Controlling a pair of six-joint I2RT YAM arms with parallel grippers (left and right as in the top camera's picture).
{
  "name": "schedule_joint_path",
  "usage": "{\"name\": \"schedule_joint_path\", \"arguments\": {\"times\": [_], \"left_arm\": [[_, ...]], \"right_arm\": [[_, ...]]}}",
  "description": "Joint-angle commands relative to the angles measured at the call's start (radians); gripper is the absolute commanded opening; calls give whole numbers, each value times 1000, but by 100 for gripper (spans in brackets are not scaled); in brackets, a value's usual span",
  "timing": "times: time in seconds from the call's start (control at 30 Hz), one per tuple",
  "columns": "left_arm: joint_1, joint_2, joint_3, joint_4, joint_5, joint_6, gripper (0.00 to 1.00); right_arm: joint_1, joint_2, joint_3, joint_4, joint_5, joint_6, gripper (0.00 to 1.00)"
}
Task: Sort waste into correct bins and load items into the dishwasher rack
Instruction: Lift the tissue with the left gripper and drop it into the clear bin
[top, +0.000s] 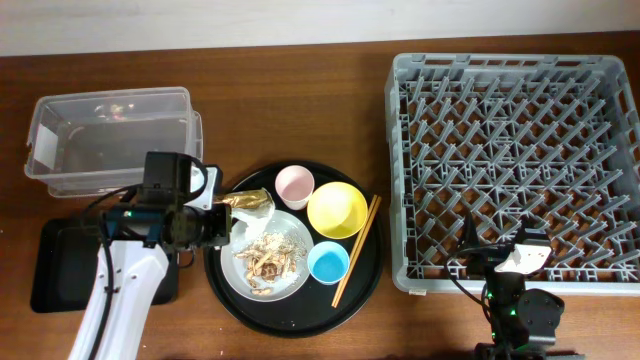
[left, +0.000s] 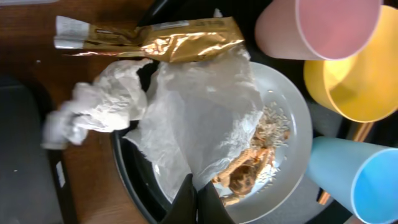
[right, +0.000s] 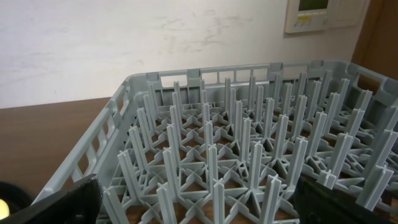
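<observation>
Left jaws together, pinching napkin (left: 199, 112) edge over plate (left: 295, 118). Napkin drapes across plate and round tray (left: 132, 177) rim. Wrapper (left: 161, 40) touches napkin. Scraps (left: 252, 171) on plate. Right jaws apart, empty, at rack (top: 510, 160) front wall. Tub (top: 110, 135) on counter (top: 300, 100).

White left arm (top: 125, 285) — black gripper (top: 224, 228)

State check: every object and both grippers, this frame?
clear tub: empty
black tray: looks empty
rack: empty
pink cup: upright, empty
yellow bowl: upright, empty
blue cup: upright, empty
plate: holds scraps, napkin
chopsticks: on round tray
left gripper: shut on napkin
right gripper: open
</observation>
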Motion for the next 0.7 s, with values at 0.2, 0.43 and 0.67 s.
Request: {"name": "schedule_joint_path", "arguments": {"times": [0.2,0.43,0.67], "left_arm": [[-3,-46,23,-3,129,5,0],[-3,-179,25,-2,124,-18,0],[-3,-298,25,-1,125,-18,0]], "right_arm": [[-6,-6,-7,-3,5,7,99],[-6,-6,-7,-4,5,7,99],[-6,-6,-7,-4,5,7,99]]}}
